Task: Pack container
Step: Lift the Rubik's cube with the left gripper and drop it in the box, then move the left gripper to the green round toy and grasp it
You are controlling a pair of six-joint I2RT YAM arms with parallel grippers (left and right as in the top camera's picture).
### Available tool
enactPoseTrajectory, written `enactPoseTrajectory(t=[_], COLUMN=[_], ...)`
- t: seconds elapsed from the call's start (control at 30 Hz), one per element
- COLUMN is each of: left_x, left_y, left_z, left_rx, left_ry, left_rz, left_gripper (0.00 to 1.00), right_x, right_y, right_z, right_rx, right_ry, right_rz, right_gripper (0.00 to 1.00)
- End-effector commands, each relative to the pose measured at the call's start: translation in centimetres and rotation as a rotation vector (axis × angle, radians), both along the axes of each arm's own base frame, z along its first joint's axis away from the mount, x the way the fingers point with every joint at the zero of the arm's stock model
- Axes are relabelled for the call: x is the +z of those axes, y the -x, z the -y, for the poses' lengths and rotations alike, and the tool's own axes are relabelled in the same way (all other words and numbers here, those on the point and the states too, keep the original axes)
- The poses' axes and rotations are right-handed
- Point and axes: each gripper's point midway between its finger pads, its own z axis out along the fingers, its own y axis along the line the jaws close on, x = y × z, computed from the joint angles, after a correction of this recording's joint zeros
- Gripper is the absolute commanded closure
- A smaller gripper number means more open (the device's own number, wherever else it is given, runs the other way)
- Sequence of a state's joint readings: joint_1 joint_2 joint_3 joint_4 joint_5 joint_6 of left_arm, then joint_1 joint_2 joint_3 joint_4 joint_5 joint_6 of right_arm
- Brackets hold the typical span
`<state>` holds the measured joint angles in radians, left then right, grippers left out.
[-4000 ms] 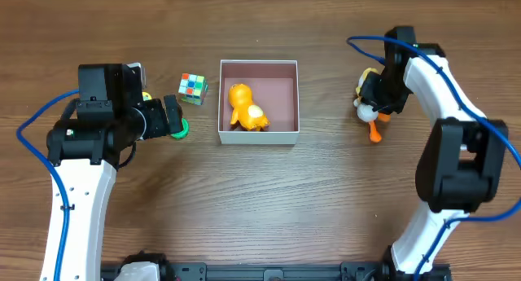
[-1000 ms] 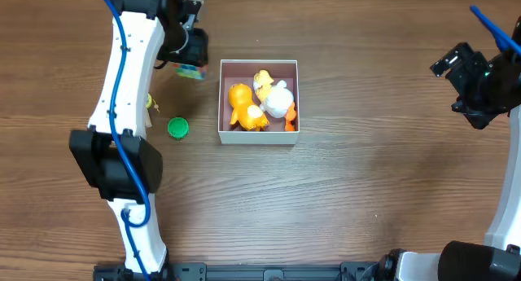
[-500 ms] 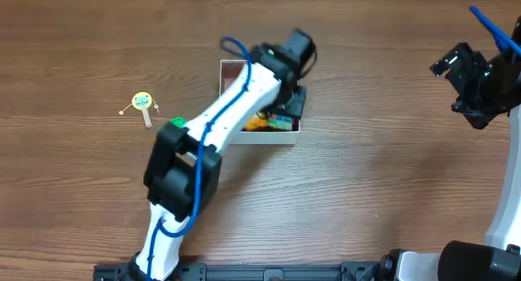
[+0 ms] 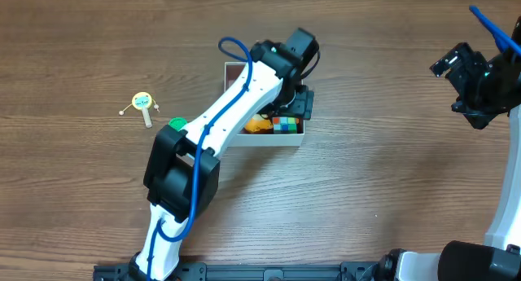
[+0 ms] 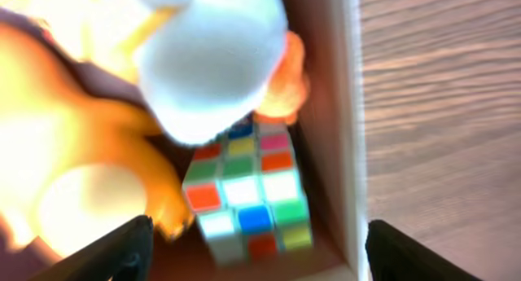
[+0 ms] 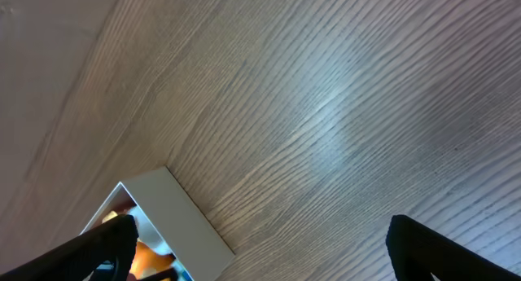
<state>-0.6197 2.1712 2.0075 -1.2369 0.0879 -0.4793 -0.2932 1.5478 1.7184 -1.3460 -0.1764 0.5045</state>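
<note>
The container (image 4: 275,138), a white-walled box with a pink-brown inside, sits mid-table under my left arm. In it lie an orange toy (image 4: 258,126), a white toy (image 5: 212,61) and a colourful cube (image 4: 285,125). My left gripper (image 4: 298,102) hovers open over the box's right side. In the left wrist view the cube (image 5: 248,191) rests free in the corner by the white wall (image 5: 350,110), beside the orange toy (image 5: 73,175), below my left gripper (image 5: 252,256). Far right, my right gripper (image 4: 449,84) hangs open and holds nothing; it (image 6: 260,256) sees a container corner (image 6: 175,216).
A green cap (image 4: 177,122) lies left of the box, partly behind my left arm. A small yellow toy on a stick (image 4: 142,102) lies further left on the wooden table (image 4: 366,191).
My left arm swung from the far left to over the container with the cube. Its jaws have opened and the cube now lies in the box. The right arm has risen and opened its gripper.
</note>
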Motion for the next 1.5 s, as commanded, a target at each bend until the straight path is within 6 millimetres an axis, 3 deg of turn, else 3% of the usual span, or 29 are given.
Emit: enactPoseTrajectory(t=[0.0, 0.07, 0.13, 0.17, 0.3, 0.4, 0.5, 0.57, 0.67, 0.7, 0.87, 1.23, 1.47], left_x=[7.0, 9.2, 10.0, 10.2, 9.0, 7.3, 5.1, 1.8, -2.9, -5.7, -9.0, -9.8, -11.7], left_y=[-1.9, -2.0, -1.7, -1.4, -2.3, -1.9, -1.2, -0.4, 0.4, 1.3, 1.3, 0.0, 1.8], left_z=[-3.4, -7.7, -12.3, -15.5, -22.1, -27.9, -30.9, -32.8, -32.6, -32.6, -31.8, -27.1, -25.7], left_rx=[0.044, 0.102, 0.163, 0.211, 0.285, 0.440, 0.515, 0.560, 0.541, 0.547, 0.545, 0.324, 0.307], left_ry=[-0.091, -0.208, -0.314, -0.372, -0.324, -0.247, -0.239, -0.239, -0.177, -0.167, -0.112, -0.097, -0.108], left_rz=[0.166, 0.179, 0.150, 0.110, 0.000, -0.107, -0.174, -0.231, -0.277, -0.299, -0.280, -0.209, -0.244], left_gripper=[0.15, 0.11, 0.10, 0.08, 0.10, 0.13, 0.15, 0.15, 0.15, 0.16, 0.17, 0.21, 0.22], right_x=[0.0, 0.0, 0.0, 0.0, 0.0, 0.0, 0.0, 0.0, 0.0, 0.0, 0.0, 0.0, 0.0], right_y=[-0.2, -0.2, -0.2, -0.2, -0.2, -0.2, -0.2, -0.2, -0.2, -0.2, -0.2, -0.2, -0.2], right_z=[0.1, 0.1, 0.1, 0.1, 0.1, 0.1, 0.1, 0.1, 0.1, 0.1, 0.1, 0.1, 0.1], right_rx=[-0.005, -0.005, -0.005, -0.005, -0.005, -0.005, -0.005, -0.005, -0.005, -0.005, -0.005, -0.005, -0.005], right_ry=[-0.001, -0.002, -0.001, -0.002, -0.002, -0.002, -0.001, -0.002, -0.002, -0.001, -0.002, -0.002, -0.002], right_rz=[0.005, 0.005, 0.004, 0.005, 0.004, 0.005, 0.005, 0.004, 0.004, 0.005, 0.004, 0.004, 0.005], right_gripper=[0.00, 0.00, 0.00, 0.00, 0.00, 0.00, 0.00, 0.00, 0.00, 0.00, 0.00, 0.00, 0.00])
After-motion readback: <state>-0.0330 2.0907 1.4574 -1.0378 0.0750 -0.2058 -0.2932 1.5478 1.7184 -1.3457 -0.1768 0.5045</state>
